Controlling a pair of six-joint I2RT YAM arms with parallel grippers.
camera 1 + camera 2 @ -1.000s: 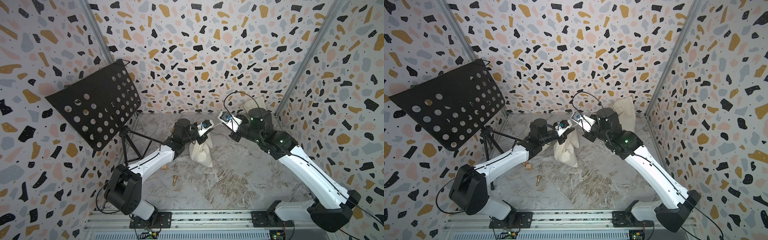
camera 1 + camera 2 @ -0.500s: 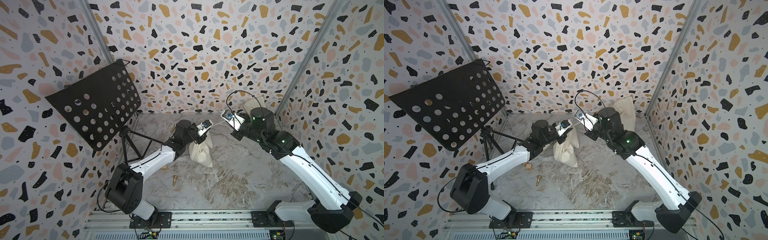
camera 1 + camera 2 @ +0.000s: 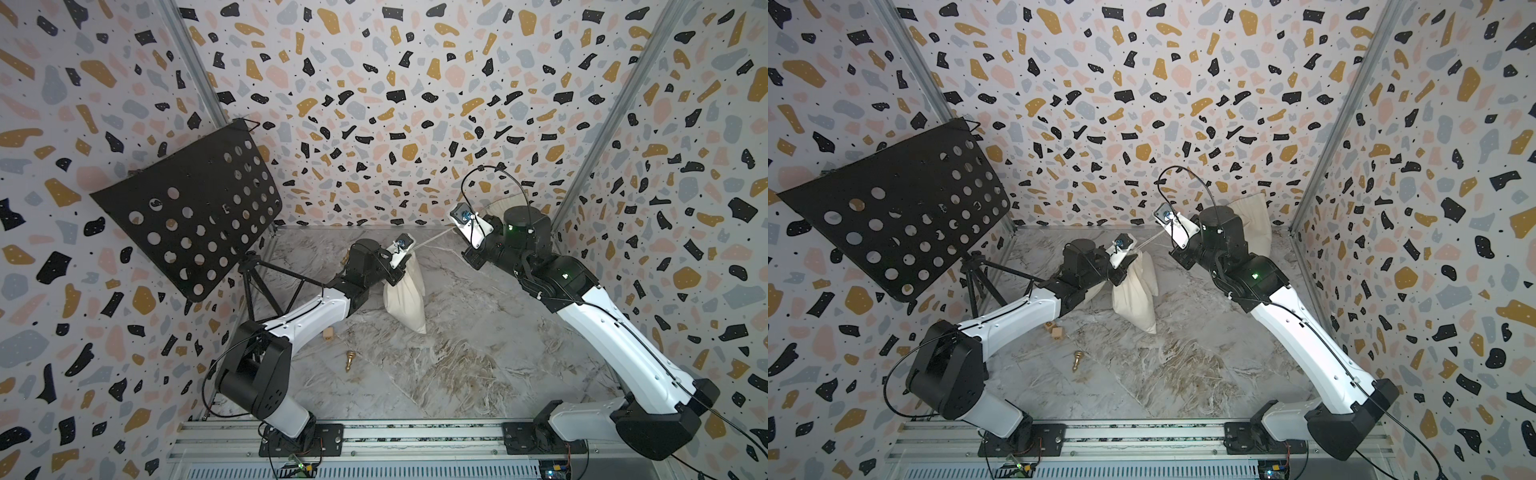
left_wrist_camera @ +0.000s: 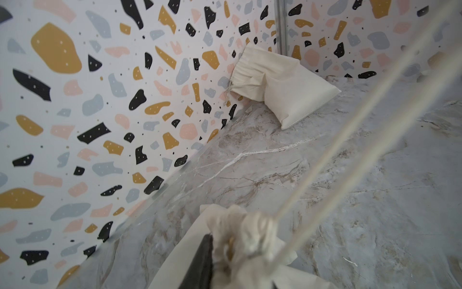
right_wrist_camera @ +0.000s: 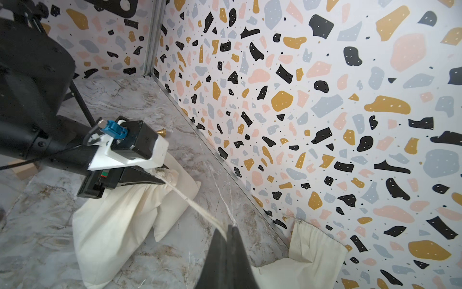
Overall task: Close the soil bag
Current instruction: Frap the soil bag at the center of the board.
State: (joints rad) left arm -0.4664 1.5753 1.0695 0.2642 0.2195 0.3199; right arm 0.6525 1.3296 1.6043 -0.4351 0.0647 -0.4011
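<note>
Pinching the drawstring (image 5: 197, 204) taut, the right gripper (image 5: 228, 229) cinches the soil bag (image 3: 405, 299) against the left gripper (image 5: 161, 178) bracing its neck, whose own grip I cannot tell.

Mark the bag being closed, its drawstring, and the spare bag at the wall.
Bag (image 3: 405, 299): in a top view, mid-body.
Drawstring (image 5: 197, 207): right wrist view, taut middle stretch.
Spare bag (image 4: 287, 92): left wrist view, flat side.

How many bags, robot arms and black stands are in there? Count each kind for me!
Cloth bags: 2, the middle bag with its drawstring pulled taut, and the corner bag
Robot arms: 2, left arm and right arm
Music stand: 1
Total: 5
</note>
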